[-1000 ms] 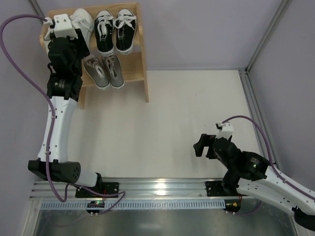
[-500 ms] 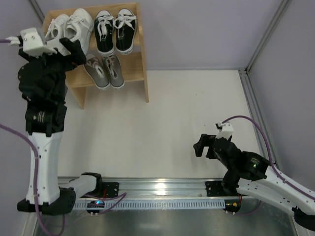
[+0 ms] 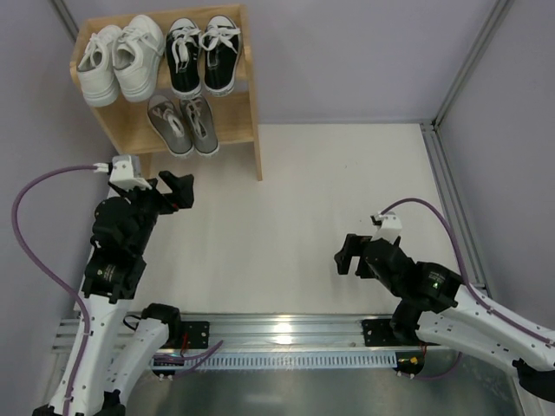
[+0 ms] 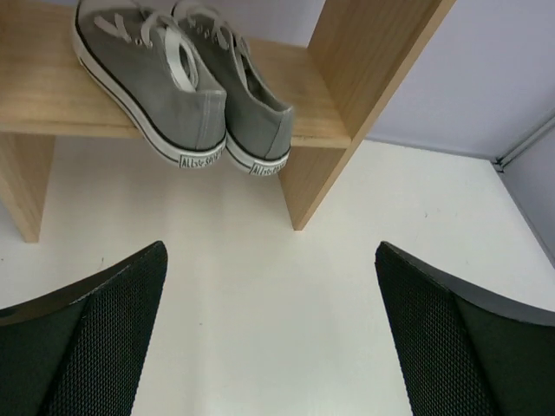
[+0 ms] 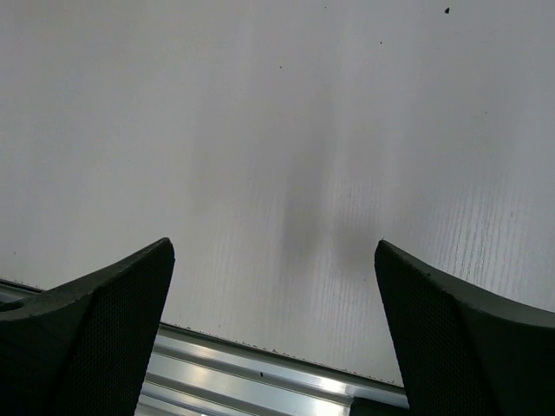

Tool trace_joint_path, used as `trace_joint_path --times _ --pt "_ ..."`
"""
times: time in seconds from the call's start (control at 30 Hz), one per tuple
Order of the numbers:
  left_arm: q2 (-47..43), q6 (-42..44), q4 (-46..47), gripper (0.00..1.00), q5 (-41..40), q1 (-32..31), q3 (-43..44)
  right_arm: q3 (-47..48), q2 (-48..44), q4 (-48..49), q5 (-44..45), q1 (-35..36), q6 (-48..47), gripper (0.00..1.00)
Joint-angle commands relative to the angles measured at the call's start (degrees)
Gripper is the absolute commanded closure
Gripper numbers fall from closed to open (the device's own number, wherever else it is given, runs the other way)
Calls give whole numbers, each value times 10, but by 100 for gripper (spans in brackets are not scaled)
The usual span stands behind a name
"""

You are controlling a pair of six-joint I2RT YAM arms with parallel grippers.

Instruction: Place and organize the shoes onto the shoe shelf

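Observation:
The wooden shoe shelf (image 3: 244, 121) stands at the back left. On its top tier sit the white pair (image 3: 120, 62) and the black pair (image 3: 202, 54). The grey pair (image 3: 182, 124) sits on the lower tier, heels outward; it also shows in the left wrist view (image 4: 186, 95). My left gripper (image 3: 179, 191) is open and empty, in front of the shelf above the table; its fingers (image 4: 87, 338) frame bare table. My right gripper (image 3: 349, 256) is open and empty at the near right, its fingers (image 5: 468, 347) over bare table.
The lower tier has bare wood (image 3: 232, 121) right of the grey pair. An aluminium rail (image 3: 277, 334) runs along the near edge. A metal frame post (image 3: 464, 69) rises at the back right, with a wall edge (image 3: 447, 199) along the right.
My left arm has pulled back from the shelf's top left, down and toward the near side, leaving the white pair on the top tier. My right gripper shifted slightly left.

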Motion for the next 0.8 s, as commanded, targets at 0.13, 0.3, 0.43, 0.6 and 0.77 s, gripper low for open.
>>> trace_joint_path --times 0.13,0.3,0.43,0.6,0.77 --pt "3 5 61 0 -36 -13 -90 6 39 56 5 0 34 2" --pt "47 16 136 0 -127 -13 -117 6 63 73 -2 1 40 2" --pt "113 6 184 0 -125 -13 -115 8 79 86 -5 2 31 2" --pt "191 19 269 0 -138 -16 -118 9 87 98 -2 2 23 2" --pt "220 60 314 0 -192 -20 -103 6 89 106 -3 1 10 2"
